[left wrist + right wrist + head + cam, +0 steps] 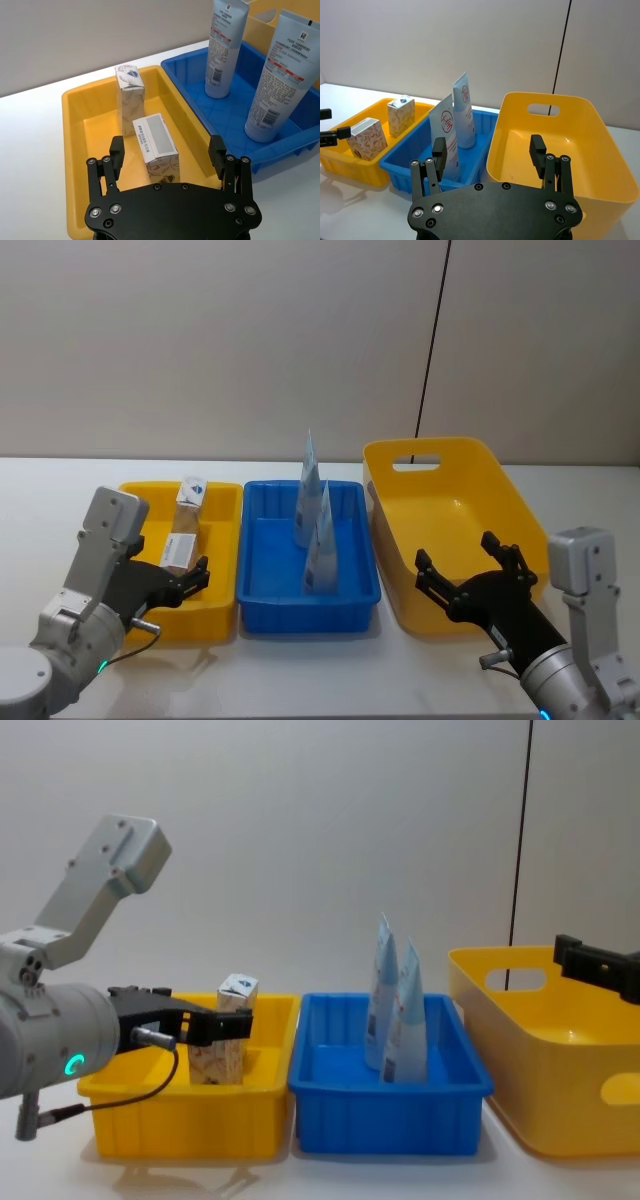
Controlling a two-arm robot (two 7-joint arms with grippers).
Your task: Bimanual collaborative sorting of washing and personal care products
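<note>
Hovering open and empty, left pincer [197,577] by nearer box [180,548], right pincer [455,555] at yellow bin [510,490].

Boxes [181,550] in left tray [214,624], tubes [309,492] middle

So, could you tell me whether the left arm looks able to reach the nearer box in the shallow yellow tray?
Probably yes: the open left tool faces the nearer box, with nothing between them.

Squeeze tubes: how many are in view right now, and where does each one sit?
2. Both stand upright in the blue tray: the back tube toward the wall, the front tube nearer the robot. No third seems to be hidden behind them.
</note>
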